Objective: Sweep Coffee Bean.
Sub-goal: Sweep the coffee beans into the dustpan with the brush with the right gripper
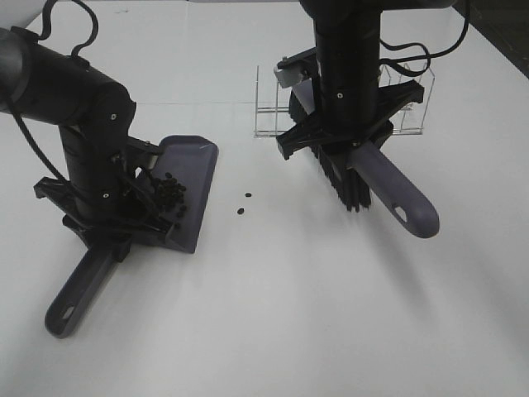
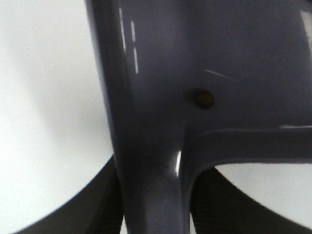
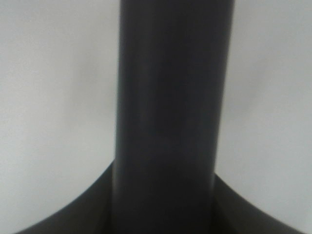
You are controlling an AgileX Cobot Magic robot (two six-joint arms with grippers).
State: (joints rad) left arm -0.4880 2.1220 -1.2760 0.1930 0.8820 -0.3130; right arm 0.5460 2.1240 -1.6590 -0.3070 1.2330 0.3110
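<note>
On the worktop [image 1: 273, 322], beans [image 1: 171, 192] sit in the dustpan [image 1: 197, 159]
Left claw [image 2: 155, 219] clamps its handle, right claw [image 3: 163, 214] the brush [image 1: 390, 188]; two stray beans [image 1: 243, 204] loose

high cam looking down at the whole table [image 1: 273, 331], left wrist cam jammed against the dustpan [image 2: 195, 73], right one against the brush handle [image 3: 168, 122]

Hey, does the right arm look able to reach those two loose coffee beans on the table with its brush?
Probably yes: the two loose beans lie on bare table between dustpan and brush with nothing blocking.
</note>
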